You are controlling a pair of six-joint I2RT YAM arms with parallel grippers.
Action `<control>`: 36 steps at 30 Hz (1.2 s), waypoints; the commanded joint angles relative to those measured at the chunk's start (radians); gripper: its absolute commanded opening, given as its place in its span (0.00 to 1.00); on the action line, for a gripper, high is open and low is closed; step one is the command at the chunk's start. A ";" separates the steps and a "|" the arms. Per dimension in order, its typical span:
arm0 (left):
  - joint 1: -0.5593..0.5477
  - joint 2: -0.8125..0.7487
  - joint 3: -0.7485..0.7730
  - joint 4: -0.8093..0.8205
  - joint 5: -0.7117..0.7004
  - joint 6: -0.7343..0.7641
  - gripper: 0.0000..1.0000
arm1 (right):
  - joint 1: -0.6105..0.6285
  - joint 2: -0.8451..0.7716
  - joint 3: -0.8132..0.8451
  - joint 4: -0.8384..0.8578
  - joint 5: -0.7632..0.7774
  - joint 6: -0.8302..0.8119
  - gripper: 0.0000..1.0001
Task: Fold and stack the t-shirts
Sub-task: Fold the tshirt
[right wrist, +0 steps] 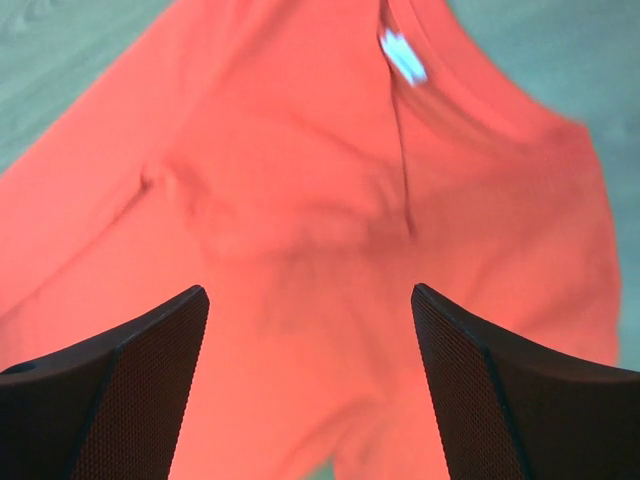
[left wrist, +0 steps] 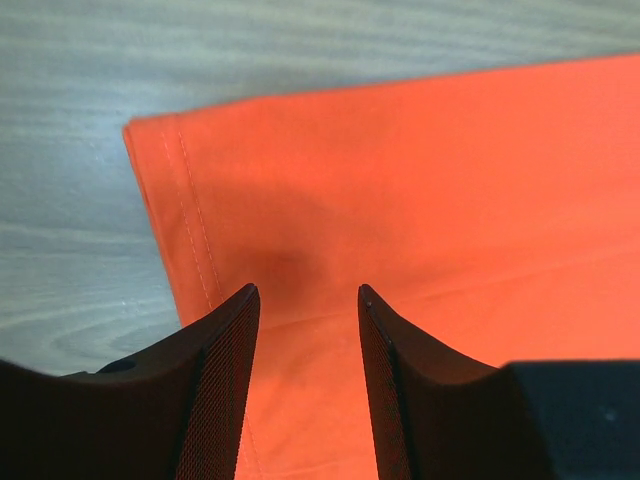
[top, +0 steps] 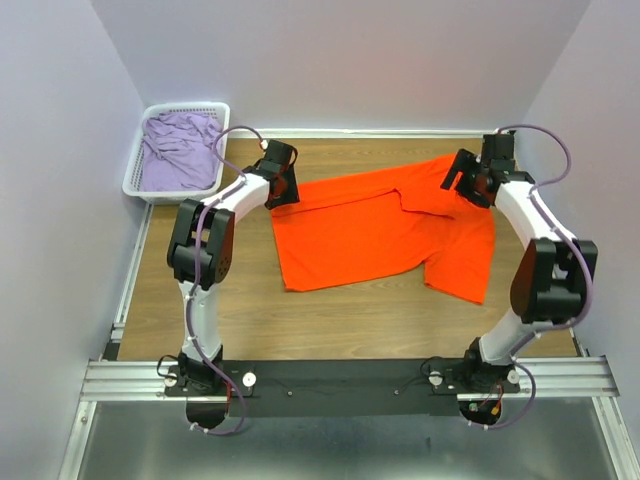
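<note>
the orange t-shirt (top: 385, 235) lies spread on the wooden desk (top: 330, 320), its far corners hidden under the arms. the left gripper (left wrist: 308, 300) is parted over the hem corner. the right gripper (right wrist: 310, 295) gapes wider over the blurred collar label (right wrist: 403, 55). neither holds cloth. the lilac t-shirt (top: 180, 150) sits bunched in the white basket (top: 185, 107), far left, between pale walls (top: 350, 60).

Lab booth: plain walls (top: 350, 60), aluminium rail (top: 120, 378)
</note>
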 commanded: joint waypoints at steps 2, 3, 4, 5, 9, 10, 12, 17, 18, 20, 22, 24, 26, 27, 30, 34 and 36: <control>0.005 0.057 0.039 -0.005 -0.024 0.019 0.52 | 0.008 -0.189 -0.137 -0.104 0.002 -0.007 0.91; 0.005 0.070 0.048 -0.008 -0.024 0.020 0.52 | 0.008 -0.245 -0.182 -0.118 0.003 -0.007 0.92; 0.005 0.077 0.054 -0.010 -0.024 0.020 0.52 | 0.008 -0.246 -0.202 -0.124 0.003 -0.008 0.92; 0.005 0.085 0.066 -0.013 -0.023 0.022 0.52 | 0.008 -0.297 -0.223 -0.129 0.002 -0.005 0.92; 0.005 0.134 0.117 -0.034 -0.032 0.028 0.52 | 0.008 -0.410 -0.320 -0.137 -0.026 0.016 0.98; 0.005 0.157 0.128 -0.047 -0.033 0.029 0.51 | 0.008 -0.426 -0.355 -0.138 -0.032 0.025 0.99; 0.007 0.180 0.163 -0.059 -0.032 0.032 0.51 | 0.008 -0.465 -0.383 -0.140 -0.031 0.031 1.00; 0.023 0.261 0.252 -0.113 -0.021 0.034 0.51 | 0.008 -0.516 -0.429 -0.153 -0.003 0.031 1.00; 0.029 0.272 0.288 -0.120 -0.021 0.035 0.51 | 0.008 -0.523 -0.432 -0.154 0.006 0.030 1.00; 0.049 0.304 0.327 -0.146 -0.020 0.040 0.51 | 0.008 -0.532 -0.437 -0.161 0.043 0.024 1.00; 0.066 0.327 0.385 -0.163 -0.026 0.043 0.51 | 0.008 -0.531 -0.443 -0.164 0.066 0.016 1.00; 0.091 0.343 0.440 -0.171 -0.026 0.046 0.52 | 0.008 -0.523 -0.444 -0.169 0.101 0.013 1.00; 0.100 0.344 0.470 -0.173 -0.026 0.058 0.54 | 0.008 -0.504 -0.440 -0.173 0.115 0.010 1.00; 0.106 0.340 0.488 -0.173 -0.027 0.062 0.55 | 0.006 -0.496 -0.434 -0.177 0.139 0.016 1.00; 0.106 0.289 0.471 -0.170 -0.020 0.068 0.60 | 0.003 -0.467 -0.425 -0.190 0.193 0.036 1.00; 0.105 0.089 0.297 -0.089 0.000 0.062 0.67 | -0.026 -0.425 -0.403 -0.198 0.177 0.042 1.00; 0.105 0.009 0.155 -0.056 0.008 0.055 0.68 | -0.039 -0.408 -0.389 -0.200 0.175 0.047 0.99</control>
